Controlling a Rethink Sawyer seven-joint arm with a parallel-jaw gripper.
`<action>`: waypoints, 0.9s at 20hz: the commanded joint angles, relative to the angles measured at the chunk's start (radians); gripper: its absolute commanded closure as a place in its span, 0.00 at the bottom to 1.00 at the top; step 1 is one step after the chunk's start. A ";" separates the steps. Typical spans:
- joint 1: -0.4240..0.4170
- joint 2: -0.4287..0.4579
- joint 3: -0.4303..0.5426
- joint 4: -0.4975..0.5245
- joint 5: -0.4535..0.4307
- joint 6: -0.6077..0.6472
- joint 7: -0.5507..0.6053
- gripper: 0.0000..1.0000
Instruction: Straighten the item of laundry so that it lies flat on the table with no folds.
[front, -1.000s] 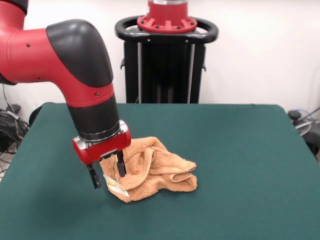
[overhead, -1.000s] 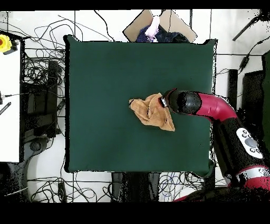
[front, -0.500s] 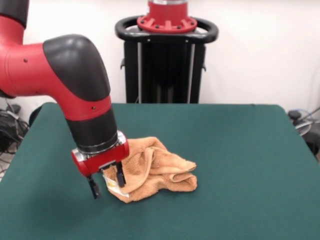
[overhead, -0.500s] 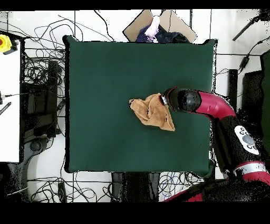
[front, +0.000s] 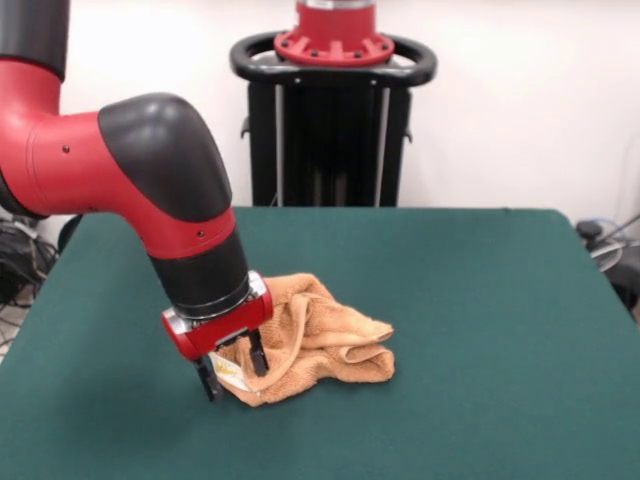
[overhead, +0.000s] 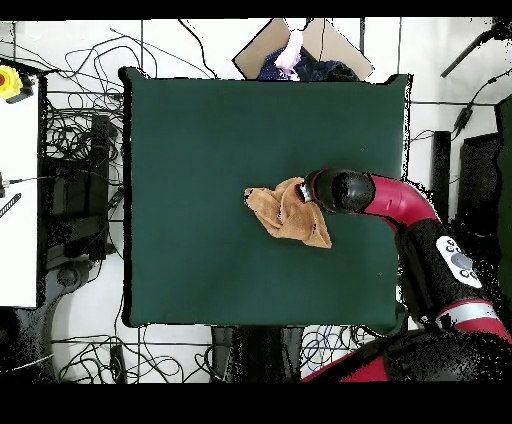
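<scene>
The item of laundry is an orange-tan towel, crumpled in a folded heap near the middle of the green table. Its white label with yellow print lies at the heap's near-left corner. My gripper is down at that corner, open, with one finger on each side of the label corner and the tips close to the table. From above, the towel lies bunched on the table, and the arm's wrist covers its right edge and hides the fingers.
A black stand rises behind the table's far edge. In the overhead view an open cardboard box with clothes sits past the table's top edge, cables cover the floor, and a white surface lies at the left.
The gripper has come down and shifted right in the front view, so its fingers now straddle the towel's label corner near the table. The towel has not moved.
</scene>
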 joint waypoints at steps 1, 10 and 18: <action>0.001 0.015 0.089 0.029 -0.009 0.110 -0.145 0.00; 0.003 0.010 0.094 0.046 -0.024 0.079 -0.132 0.00; 0.011 -0.007 0.086 0.051 -0.056 0.028 -0.108 1.00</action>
